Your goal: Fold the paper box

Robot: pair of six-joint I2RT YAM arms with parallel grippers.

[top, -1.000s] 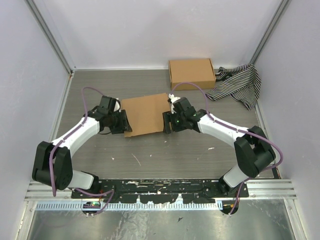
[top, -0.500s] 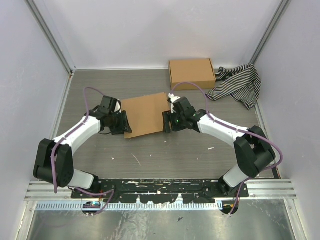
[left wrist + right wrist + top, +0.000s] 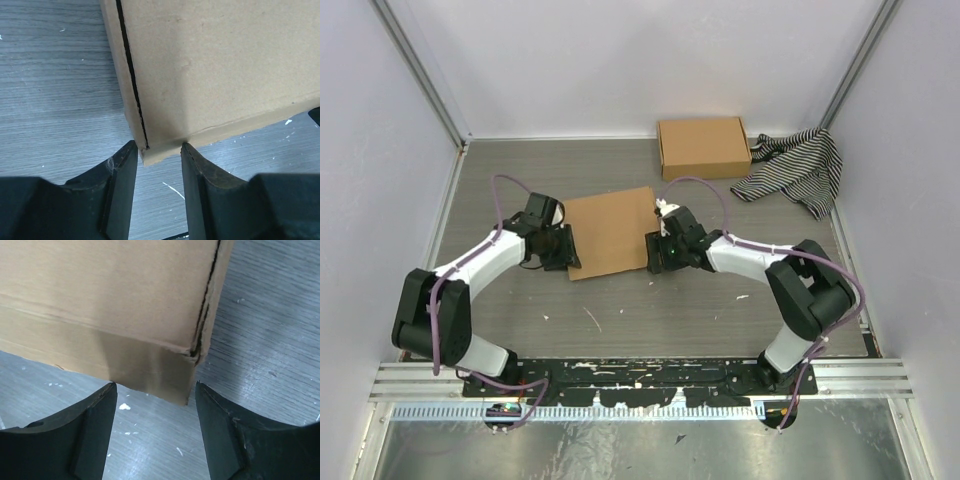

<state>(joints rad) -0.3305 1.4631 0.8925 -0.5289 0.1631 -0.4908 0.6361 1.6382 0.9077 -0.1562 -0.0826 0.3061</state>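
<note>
The paper box [image 3: 610, 230] lies on the table as a closed brown cardboard shape with low side walls. In the left wrist view its near left corner [image 3: 160, 150] sits between the tips of my left gripper [image 3: 158, 147], with the right fingertip [image 3: 187, 150] touching the cardboard edge. The left gripper [image 3: 566, 256] is open. My right gripper [image 3: 656, 254] is wide open at the box's near right corner [image 3: 175, 385]. In the right wrist view that gripper [image 3: 155, 390] straddles the corner without touching it. A slit runs along each side wall.
A second, fully formed brown cardboard box [image 3: 704, 146] stands at the back. A black-and-white striped cloth [image 3: 798, 168] lies at the back right. White side walls close in the table.
Both grippers have closed in slightly on the box's near corners. The box's near edge has shifted a little toward me and to the left.
</note>
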